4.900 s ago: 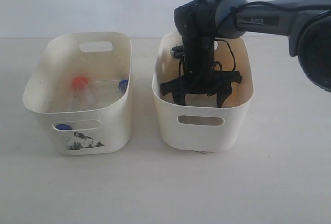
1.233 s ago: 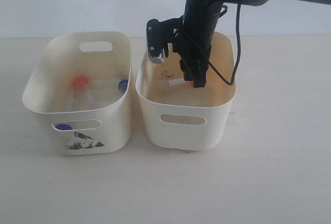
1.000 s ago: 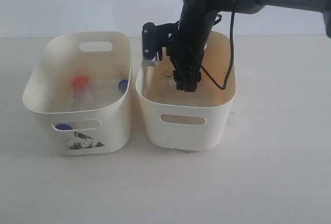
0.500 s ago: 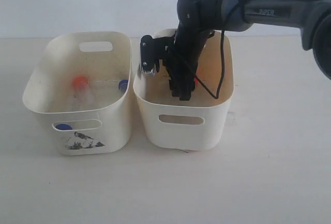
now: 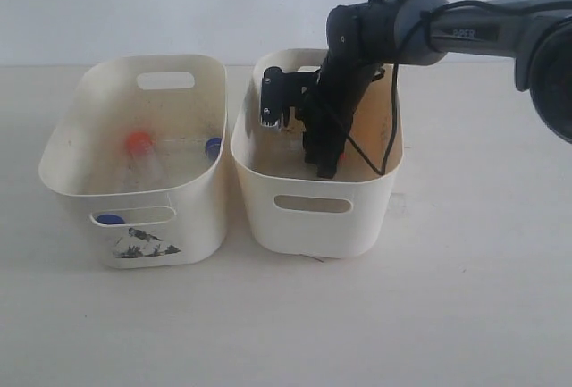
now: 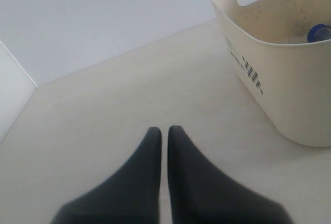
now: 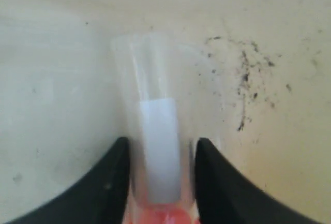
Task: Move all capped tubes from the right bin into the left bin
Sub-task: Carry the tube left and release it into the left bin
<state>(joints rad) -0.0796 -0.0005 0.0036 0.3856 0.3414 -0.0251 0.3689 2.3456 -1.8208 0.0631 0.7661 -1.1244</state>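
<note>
The right bin [image 5: 315, 226] holds my right gripper [image 5: 326, 168], which reaches down near its floor. In the right wrist view the gripper [image 7: 161, 144] is shut on a clear capped tube [image 7: 155, 125] with an orange cap [image 7: 165, 217], over the stained bottom. The left bin [image 5: 63, 150], with its dark sticker [image 5: 140, 244], contains an orange-capped tube [image 5: 137, 143] and two blue caps [image 5: 213, 146] [image 5: 109, 220]. My left gripper [image 6: 161, 130] is shut and empty over bare table, out of the exterior view.
The two bins stand almost touching on a pale table [image 5: 286, 333]. The left wrist view shows a cream bin [image 6: 289, 94] with dark print on its side and a blue cap [image 6: 319, 31] inside. A cable [image 5: 389, 128] hangs from the right arm into the bin.
The right bin has slid left, close to the left bin. The right gripper, once spread wide, has narrowed, swung a little to the right and stayed about as low in the bin. Left bin contents are unchanged.
</note>
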